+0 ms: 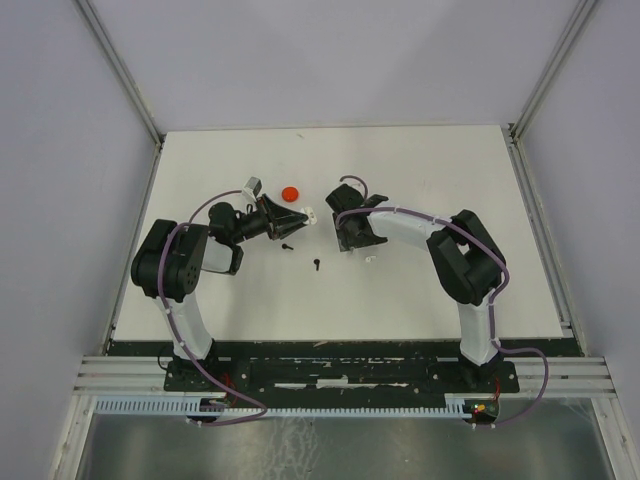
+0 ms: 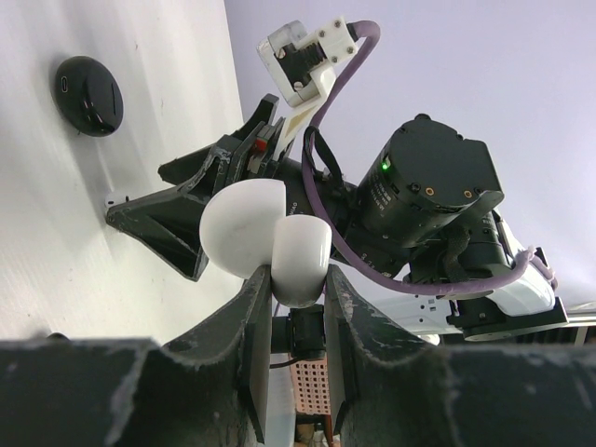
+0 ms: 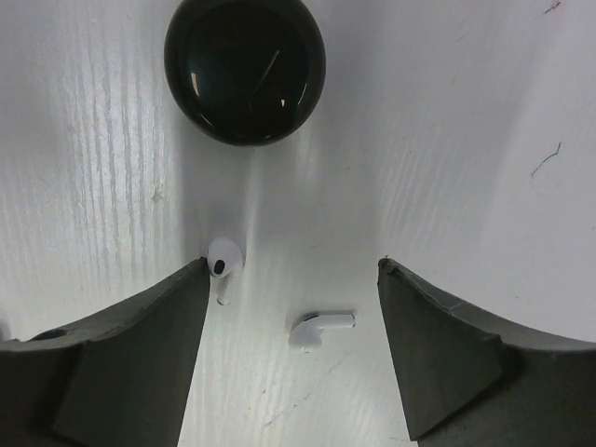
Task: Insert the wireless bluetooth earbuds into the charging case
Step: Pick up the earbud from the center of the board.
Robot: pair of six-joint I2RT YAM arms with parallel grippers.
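Right gripper is hanging wide open over the table, and I'm seeing its fingers straddling the white earbuds: first earbud sitting just beside one fingertip, second earbud lying flat between them. Black round case is sitting just beyond. Left gripper is clamping the open white charging case.

Two white stemmed plastic earbuds lay on the table between the fingers of the right pincer, before a round black case.
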